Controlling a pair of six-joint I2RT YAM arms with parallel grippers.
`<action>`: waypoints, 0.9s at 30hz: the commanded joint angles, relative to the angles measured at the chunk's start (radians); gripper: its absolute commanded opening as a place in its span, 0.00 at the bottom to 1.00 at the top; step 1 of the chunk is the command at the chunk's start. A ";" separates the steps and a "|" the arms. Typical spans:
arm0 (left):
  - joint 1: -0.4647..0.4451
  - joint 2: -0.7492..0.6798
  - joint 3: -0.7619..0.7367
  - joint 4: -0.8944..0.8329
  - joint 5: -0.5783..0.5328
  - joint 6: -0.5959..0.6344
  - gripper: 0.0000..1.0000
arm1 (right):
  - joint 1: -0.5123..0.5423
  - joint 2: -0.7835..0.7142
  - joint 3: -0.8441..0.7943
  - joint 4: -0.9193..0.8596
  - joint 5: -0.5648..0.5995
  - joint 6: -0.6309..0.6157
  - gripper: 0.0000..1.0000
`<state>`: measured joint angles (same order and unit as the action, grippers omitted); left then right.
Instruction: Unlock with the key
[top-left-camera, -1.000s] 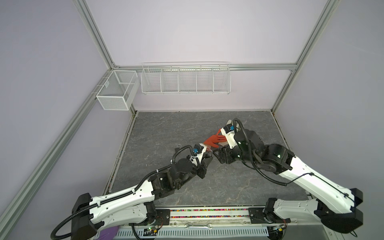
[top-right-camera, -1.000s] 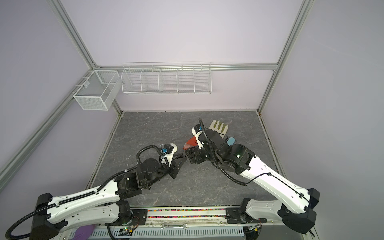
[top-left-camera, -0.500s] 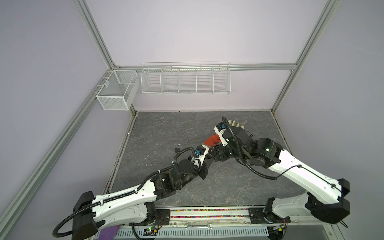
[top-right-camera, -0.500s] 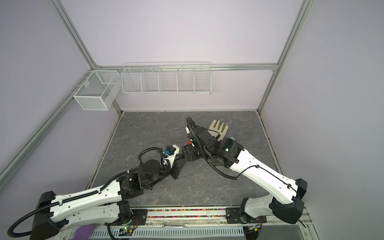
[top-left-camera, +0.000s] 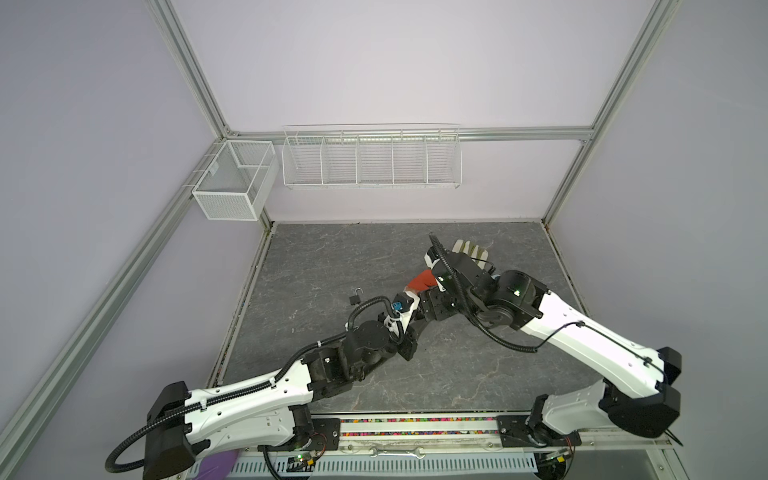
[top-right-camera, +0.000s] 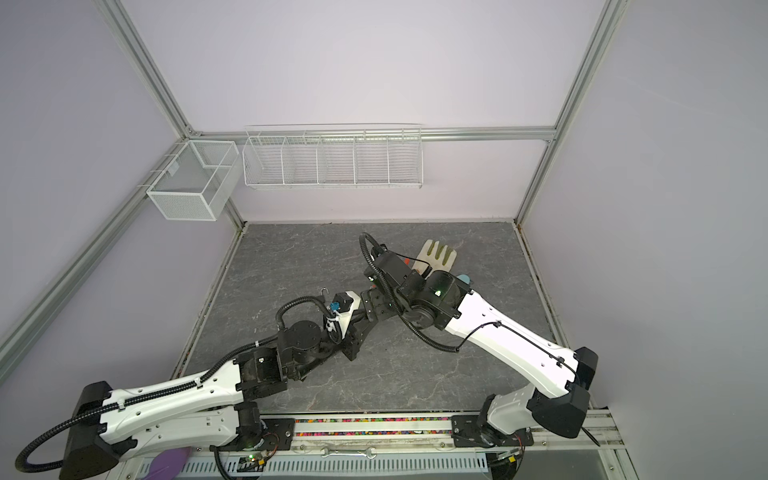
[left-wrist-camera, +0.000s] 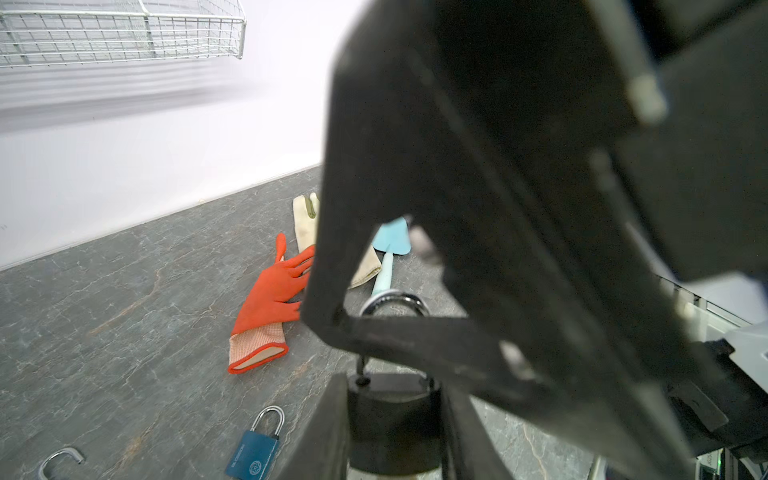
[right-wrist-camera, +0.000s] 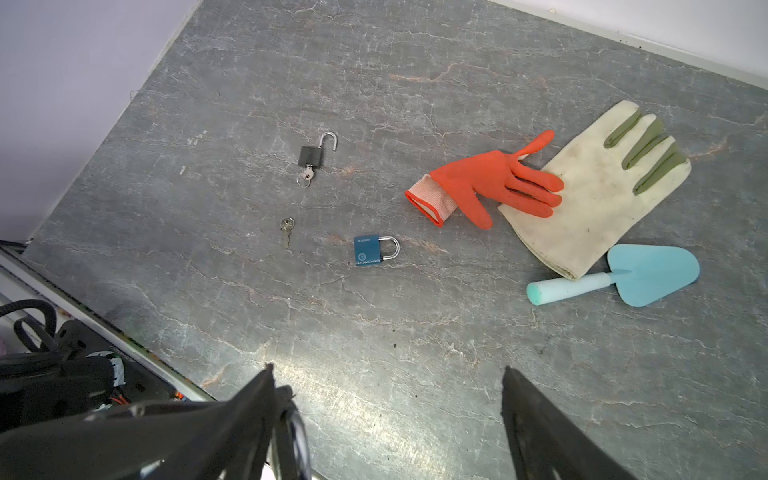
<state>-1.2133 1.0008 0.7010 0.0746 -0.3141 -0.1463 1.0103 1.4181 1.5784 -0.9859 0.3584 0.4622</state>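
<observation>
Inward, left arm (top-left-camera: 249, 395) angles low, jaws clamping a black padlock (left-wrist-camera: 392, 419).

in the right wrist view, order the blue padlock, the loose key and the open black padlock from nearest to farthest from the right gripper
1. blue padlock: nearest the right gripper, just ahead of its open jaws.
2. loose key: next, lying alone between the two padlocks.
3. open black padlock: farthest, beyond the key, with its own key in its base.

Left tool (left-wrist-camera: 392, 395) clamped narrow, right tool (right-wrist-camera: 386, 368) close beside it, spread wide.
</observation>
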 joint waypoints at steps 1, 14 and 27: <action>-0.006 -0.006 0.002 0.036 -0.001 0.016 0.00 | -0.008 0.014 0.027 -0.058 0.035 -0.017 0.87; -0.007 -0.023 -0.015 0.053 0.009 0.024 0.00 | -0.081 0.044 0.058 -0.138 -0.065 -0.038 0.93; -0.006 -0.060 -0.050 0.087 -0.002 0.008 0.00 | -0.133 -0.031 -0.005 -0.140 -0.154 -0.077 0.99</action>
<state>-1.2186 0.9749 0.6643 0.0986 -0.3069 -0.1444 0.8883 1.4242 1.6043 -1.0885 0.2253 0.4095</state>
